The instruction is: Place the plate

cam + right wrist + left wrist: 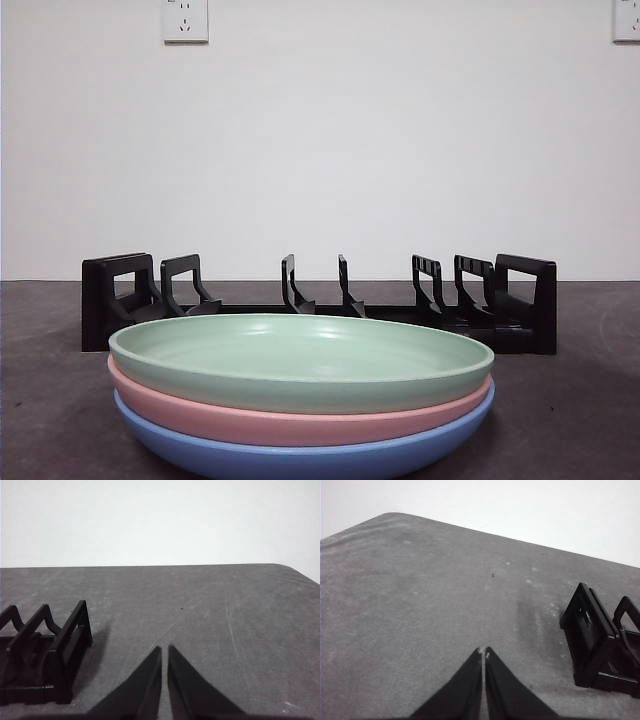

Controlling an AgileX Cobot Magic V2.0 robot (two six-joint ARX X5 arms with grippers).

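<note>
A stack of three plates lies near the front of the table: a green plate (300,360) on top, a pink plate (280,420) under it and a blue plate (300,458) at the bottom. Behind the stack stands a black slotted rack (320,300) with nothing in its slots. My left gripper (483,652) is shut over bare table, with one end of the rack (600,640) off to its side. My right gripper (164,649) is shut too, over bare table beside the rack's other end (50,650). Neither gripper shows in the front view.
The dark grey table (580,400) runs back to a white wall. The table's rounded corners show in the left wrist view (390,516) and the right wrist view (290,567). Two wall sockets (185,20) sit high on the wall.
</note>
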